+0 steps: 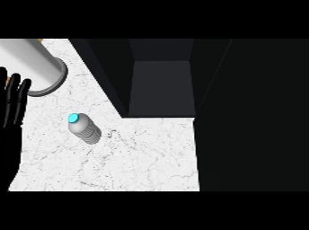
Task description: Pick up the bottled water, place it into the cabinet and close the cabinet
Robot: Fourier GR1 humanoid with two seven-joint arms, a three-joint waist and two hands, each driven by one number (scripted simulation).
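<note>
On the white, grey-veined marble counter (137,161), left of centre: 1 small clear plastic water bottle with a turquoise cap (83,128). It stands upright, seen from above, cap toward the upper left, well apart from everything else.

Handling, as a judgement: light, a stiff but slightly yielding ribbed wall, smooth and likely slippery; not fragile. It is tall for its base and could tip if nudged. Best taken round the mid-body from the side, below the shoulder, not by the cap.

Cabinet: 1 dark, matt, box-shaped cabinet (161,85), at upper centre, its flat interior floor showing, so it appears open. Its door cannot be made out with certainty; the right of the view is wholly dark.

Other item: 1 large pale grey cylinder with a round metal base ring (34,67), upper left, smooth and glossy.

Left hand (5,101): black, at the left edge, fingers straight and pointing up, holding nothing, resting, near but clear of the bottle.

Right hand: not visible.
</note>
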